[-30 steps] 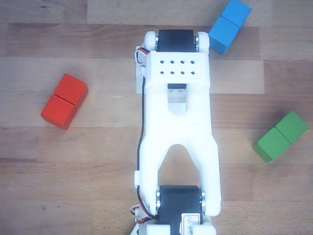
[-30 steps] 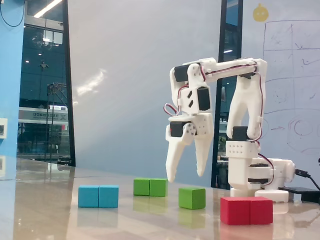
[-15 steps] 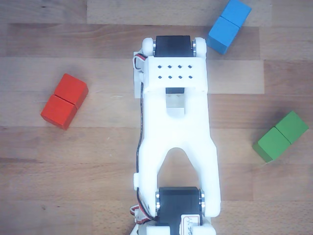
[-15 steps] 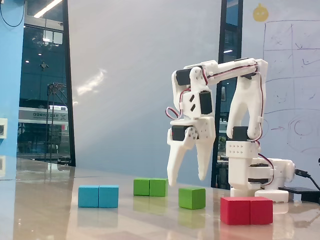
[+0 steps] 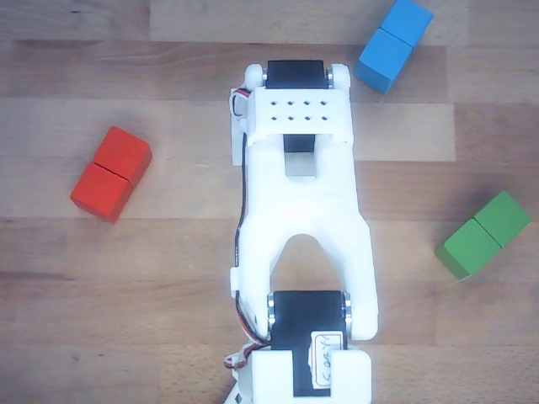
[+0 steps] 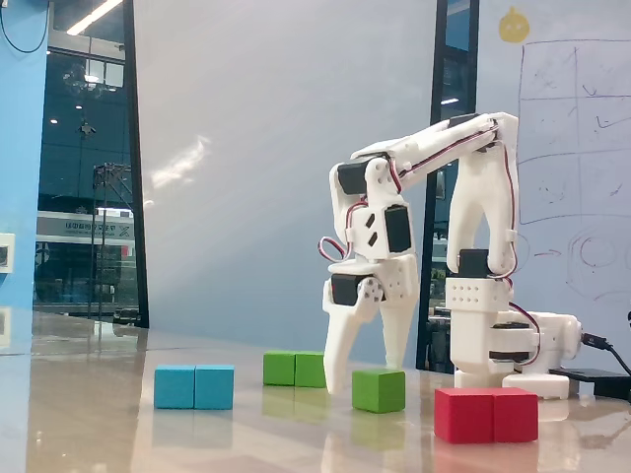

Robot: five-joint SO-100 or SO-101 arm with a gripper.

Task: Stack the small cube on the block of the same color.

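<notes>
My gripper (image 6: 363, 367) hangs spread wide and empty, fingers pointing down so they can straddle the cube (image 6: 379, 390), which sits on the table (image 6: 118, 424) just below, at its 5 o'clock. The green block (image 5: 483, 234) waits at 3 o'clock of my arm in the other view, red block (image 5: 110, 173) at 9, blue block (image 5: 393, 44) at 1. An elbow label (image 5: 322, 360) carries handwriting I can't read.

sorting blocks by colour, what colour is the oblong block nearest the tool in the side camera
Green: the oblong block sits just behind the tool, clearest in the fixed view.
</notes>
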